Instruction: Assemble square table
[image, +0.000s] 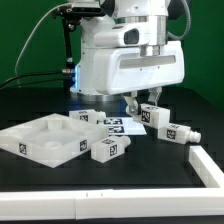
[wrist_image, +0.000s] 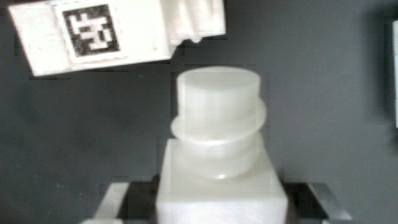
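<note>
We see the gripper (image: 145, 104) raised above the black table (image: 190, 110), just to the exterior view's right of the marker board (image: 120, 126). In the wrist view its two fingers (wrist_image: 128, 196) stand one on each side of the square body of a white leg (wrist_image: 217, 120), whose round peg end points away from them. They sit very close to its sides and pinch it. A second leg (wrist_image: 103, 36), tag facing up, lies just beyond the peg. In the exterior view this pair lies toward the exterior view's right, the nearer one at (image: 172, 130). The square tabletop (image: 42, 140) rests flat at the exterior view's left, with a third leg (image: 108, 149) just beside its right corner and a fourth leg (image: 83, 116) behind it. A long white bar (image: 100, 207) runs along the front edge.
</note>
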